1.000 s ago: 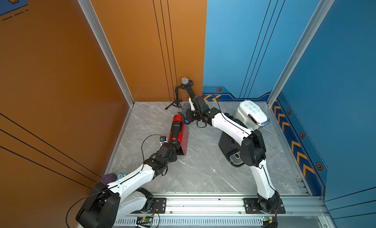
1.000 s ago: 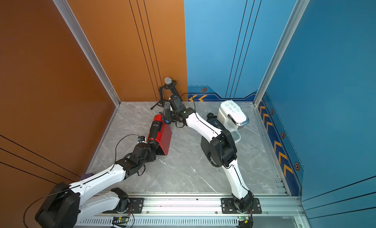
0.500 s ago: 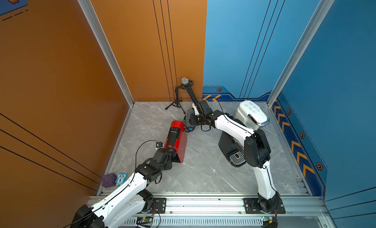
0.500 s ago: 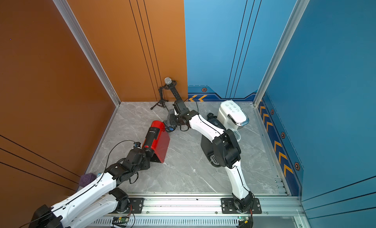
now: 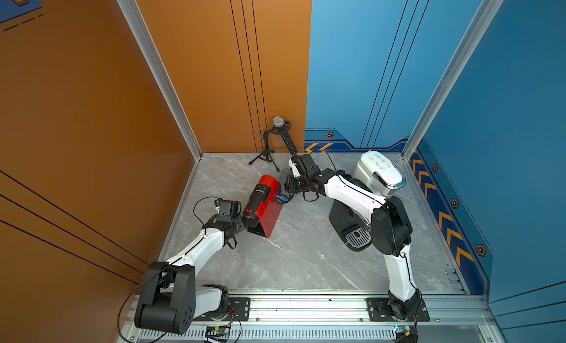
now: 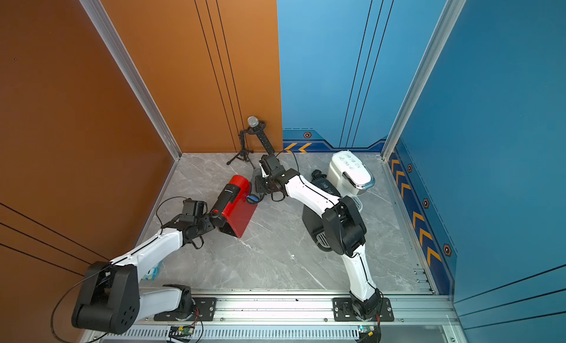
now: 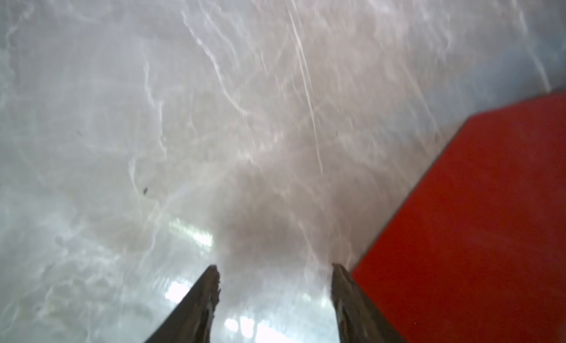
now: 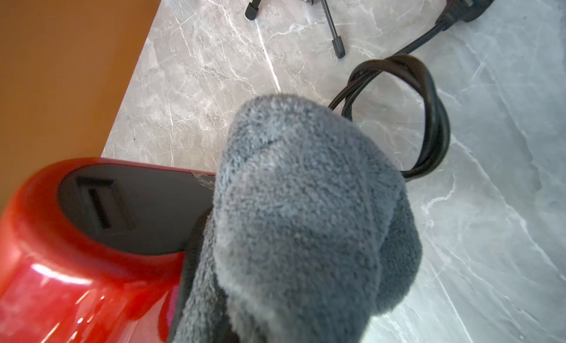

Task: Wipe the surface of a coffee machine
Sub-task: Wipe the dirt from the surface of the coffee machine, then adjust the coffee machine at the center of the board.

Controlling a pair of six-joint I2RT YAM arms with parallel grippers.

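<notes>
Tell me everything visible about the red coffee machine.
Glossy red coffee machine: rounded top, black lettered strip along it, black spout head at the near end, dark slotted back panel. It stands on the marble table. The grey cloth in the right hand meets its back; the open left hand sits beside its front.

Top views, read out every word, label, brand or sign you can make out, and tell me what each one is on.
No text can be quoted; none is legible.
Red coffee machine: a short white word on its black top strip, too small to read.
White machine: rows of small markings on its lid, too small to read.
Black machine: pale marks on top, unreadable.
Blue wall: orange chevrons and hexagon badges along the base, no words.
</notes>
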